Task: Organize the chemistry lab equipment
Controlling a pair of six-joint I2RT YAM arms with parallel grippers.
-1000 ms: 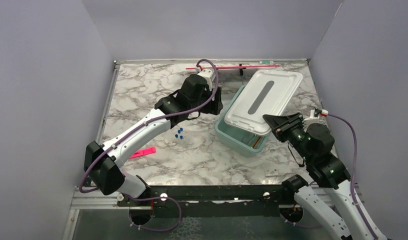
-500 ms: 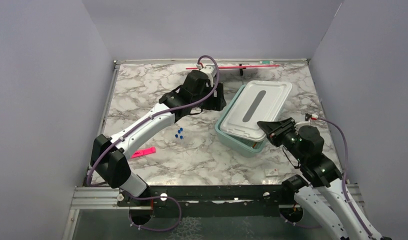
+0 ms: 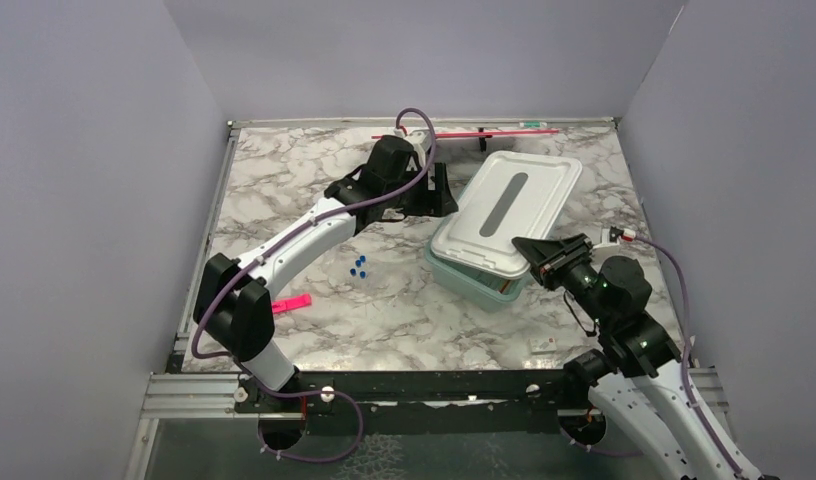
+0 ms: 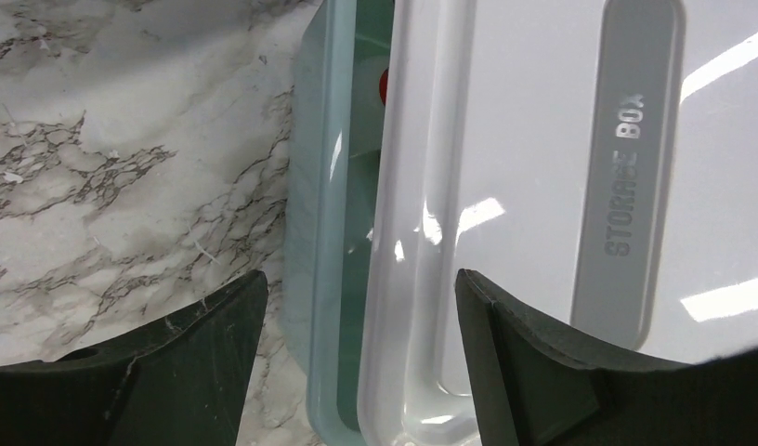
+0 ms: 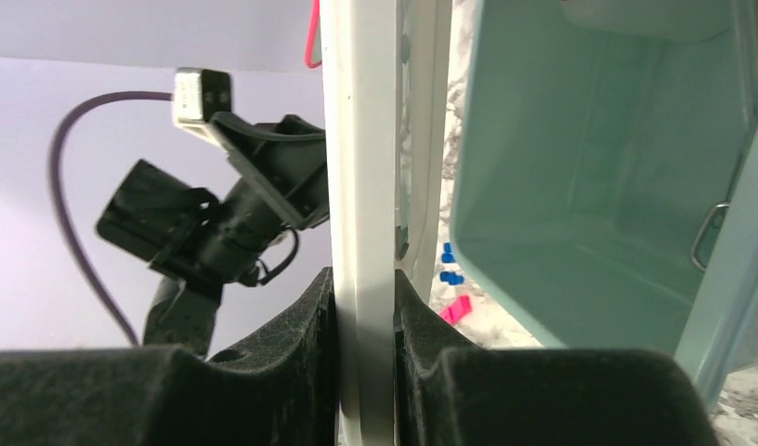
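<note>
Only a red nozzle (image 4: 385,85) and part of the whitish body visible past the white lid (image 4: 533,186)

Blue-capped clear tubes (image 3: 359,267): I see a small cluster lying on the marble left of the teal storage box (image 3: 474,282), well apart from it. 1 squeeze bottle (image 4: 383,84): only its red nozzle and part of its whitish body show, inside the box beside the white lid (image 4: 542,186).

Squeeze bottle (image 4: 383,84) — mostly beneath the lid (image 4: 542,186)
</note>
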